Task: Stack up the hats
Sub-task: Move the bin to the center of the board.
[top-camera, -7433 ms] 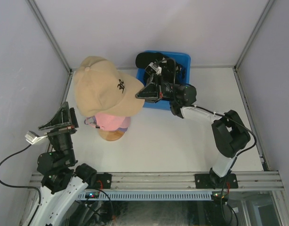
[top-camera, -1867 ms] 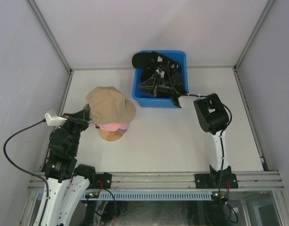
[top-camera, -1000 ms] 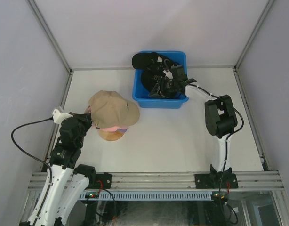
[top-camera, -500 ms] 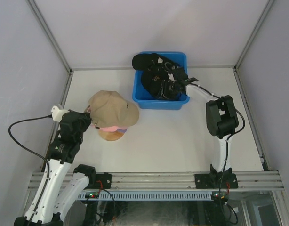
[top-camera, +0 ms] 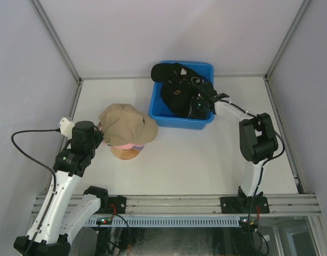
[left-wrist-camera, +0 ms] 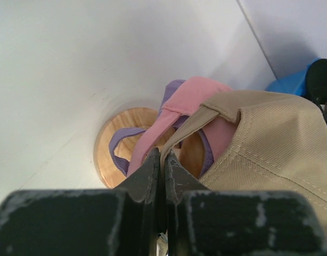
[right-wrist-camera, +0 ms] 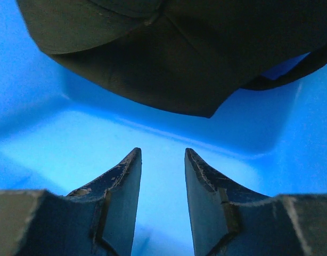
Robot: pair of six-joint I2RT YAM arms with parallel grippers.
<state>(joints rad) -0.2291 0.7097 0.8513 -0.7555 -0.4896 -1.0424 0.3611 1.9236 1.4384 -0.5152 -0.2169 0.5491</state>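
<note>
Pinching w/ my left gripper (left-wrist-camera: 163, 154): jaws pressed together, and the rear edge of the tan cap (left-wrist-camera: 270, 149) runs right into the tips. It looks nipped there, tho the fabric is thin and I can't be 100% sure. Just under that edge sits the pink cap (left-wrist-camera: 190, 98), and under that the lavender cap (left-wrist-camera: 121, 136), its strap looping over the wooden head-form stand (left-wrist-camera: 107, 160). So 3 caps are nested on the stand, tan on top, brim pointing toward the bin side in the top view.

My right gripper (right-wrist-camera: 162, 154) is down inside the blue bin (right-wrist-camera: 57, 122), jaws apart w/ nothing btwn them, only bin floor showing thru the gap. The black cap (right-wrist-camera: 169, 58) hangs just beyond the tips, not touched. The top view shows more dark fabric at the bin's far-left corner, poss. a 2nd cap; can't tell. A blue sliver peeks past the black cap's edge, cap or bin wall, unclear.

Progress, my read: over halfway. Left to do: get hold of the black cap, carry it across the table (top-camera: 206, 154), seat it on the tan one, then anything else left in the bin.
</note>
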